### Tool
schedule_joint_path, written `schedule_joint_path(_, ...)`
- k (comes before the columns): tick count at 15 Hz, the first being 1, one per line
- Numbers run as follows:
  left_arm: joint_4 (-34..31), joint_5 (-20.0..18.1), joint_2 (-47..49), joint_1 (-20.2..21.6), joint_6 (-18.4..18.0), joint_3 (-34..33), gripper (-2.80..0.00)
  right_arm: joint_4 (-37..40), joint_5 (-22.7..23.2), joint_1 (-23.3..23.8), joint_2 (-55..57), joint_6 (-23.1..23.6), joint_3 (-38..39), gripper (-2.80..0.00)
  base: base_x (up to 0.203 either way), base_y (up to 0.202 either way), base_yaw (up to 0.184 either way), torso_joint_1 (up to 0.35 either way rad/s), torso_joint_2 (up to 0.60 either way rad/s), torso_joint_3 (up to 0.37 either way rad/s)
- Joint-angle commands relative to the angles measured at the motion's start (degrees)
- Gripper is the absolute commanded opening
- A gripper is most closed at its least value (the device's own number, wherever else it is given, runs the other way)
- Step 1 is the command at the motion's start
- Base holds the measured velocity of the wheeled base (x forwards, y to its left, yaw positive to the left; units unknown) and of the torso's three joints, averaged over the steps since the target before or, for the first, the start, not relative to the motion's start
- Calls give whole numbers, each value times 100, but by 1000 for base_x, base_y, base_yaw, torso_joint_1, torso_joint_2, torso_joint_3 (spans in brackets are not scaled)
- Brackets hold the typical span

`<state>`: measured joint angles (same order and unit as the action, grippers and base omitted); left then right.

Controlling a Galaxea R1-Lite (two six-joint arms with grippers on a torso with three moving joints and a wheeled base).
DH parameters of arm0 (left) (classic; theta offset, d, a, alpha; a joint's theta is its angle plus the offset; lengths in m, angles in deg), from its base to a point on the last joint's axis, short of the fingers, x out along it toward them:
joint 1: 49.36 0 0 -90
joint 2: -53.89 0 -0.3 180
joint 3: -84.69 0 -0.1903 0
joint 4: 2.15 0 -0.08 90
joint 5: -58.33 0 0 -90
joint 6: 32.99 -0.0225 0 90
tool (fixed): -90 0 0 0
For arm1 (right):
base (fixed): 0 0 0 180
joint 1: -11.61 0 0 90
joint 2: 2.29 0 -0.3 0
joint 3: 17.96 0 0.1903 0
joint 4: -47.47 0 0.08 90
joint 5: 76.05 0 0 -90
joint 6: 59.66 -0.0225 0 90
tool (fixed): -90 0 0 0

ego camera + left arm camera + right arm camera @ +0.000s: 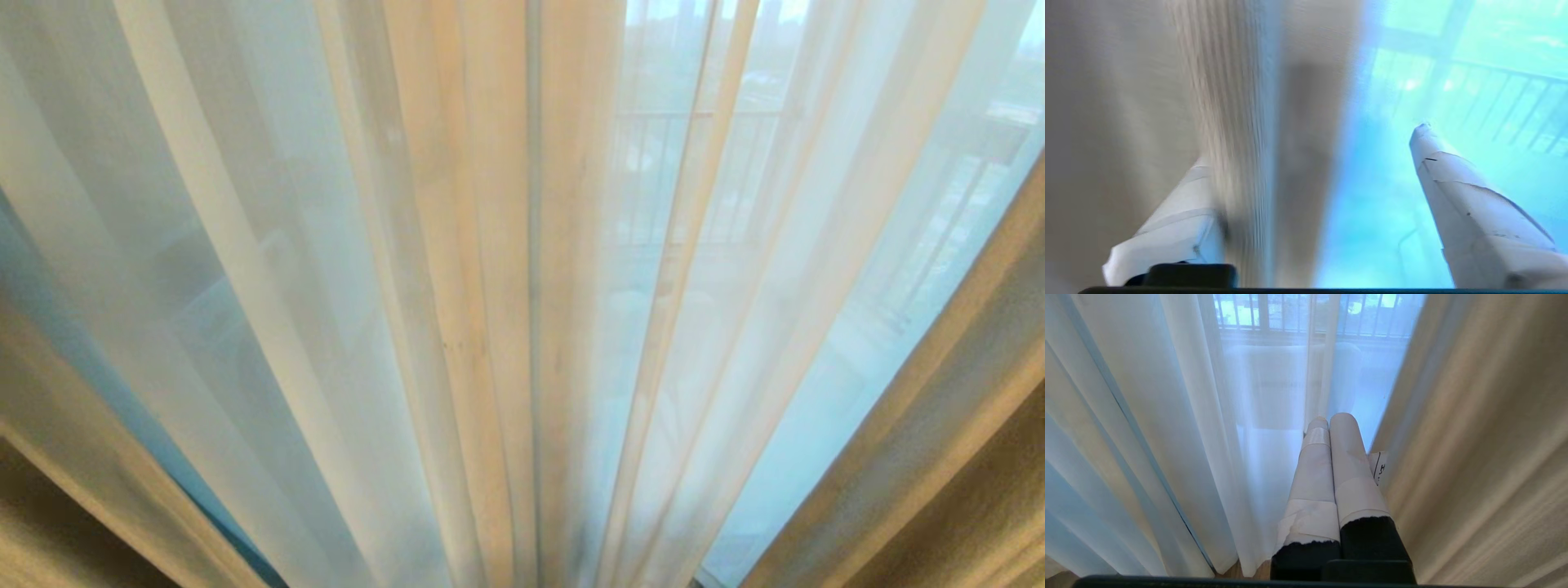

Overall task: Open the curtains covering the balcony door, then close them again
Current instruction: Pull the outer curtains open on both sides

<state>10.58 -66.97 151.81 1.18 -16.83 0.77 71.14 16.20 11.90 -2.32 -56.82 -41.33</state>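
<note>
Cream sheer curtains (pixel 490 286) hang in long pleats across the whole head view, flanked by thicker beige panels (pixel 963 425). They hide the balcony door. Neither arm shows in the head view. In the left wrist view my left gripper (pixel 1312 145) is open, its white-taped fingers (pixel 1457 192) wide apart. A blurred curtain fold (pixel 1237 122) hangs between them, close against one finger and covering its tip. My right gripper (pixel 1331 418) is shut on nothing, pointing forward between the sheer curtain (pixel 1167 416) and a beige panel (pixel 1474 437).
A balcony railing (pixel 694 163) shows faintly through the sheer fabric, and also in the right wrist view (pixel 1274 314). A strip of wooden floor (pixel 1249 571) shows under the curtain hem. A small white label (pixel 1379 467) hangs beside the right fingers.
</note>
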Motion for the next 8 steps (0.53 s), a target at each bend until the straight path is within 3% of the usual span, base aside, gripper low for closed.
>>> schedule_joint_path(1, 20, -8, -504, 30, 5, -351, 0, 5, 3, -3, 2, 6, 0, -280, 0, 0, 0, 0, 0, 0)
schedule_joint_path(8, 20, 5, -1628, 148, -13, -1633, 0, 5, 3, 6, 2, 6, 0, -280, 0, 0, 0, 0, 0, 0)
